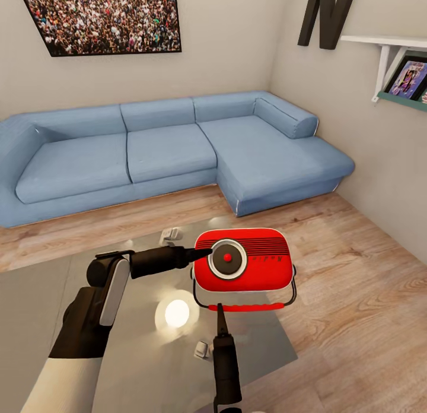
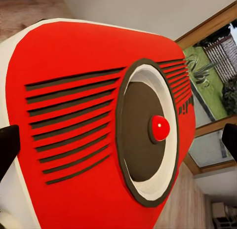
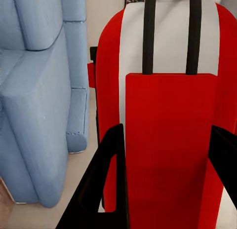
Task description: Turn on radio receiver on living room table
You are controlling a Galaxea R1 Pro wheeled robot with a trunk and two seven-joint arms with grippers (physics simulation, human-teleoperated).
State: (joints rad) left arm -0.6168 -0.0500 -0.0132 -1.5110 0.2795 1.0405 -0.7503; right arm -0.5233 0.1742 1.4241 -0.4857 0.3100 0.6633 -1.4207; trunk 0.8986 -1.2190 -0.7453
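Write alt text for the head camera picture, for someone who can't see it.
A red radio is held up by its handle above a glossy grey table, with the left gripper at its round dial and the right gripper at its near edge. Behind stand a blue corner sofa, a crowd photo and a black letter N on beige walls.

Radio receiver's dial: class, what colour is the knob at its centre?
Bright red, on the radio receiver, inside a dark disc with a white ring; the knob shows best in the left wrist view.

Left arm (image 1: 107, 282) bent inward, right arm (image 1: 226, 365) extended forward, jaws parted.
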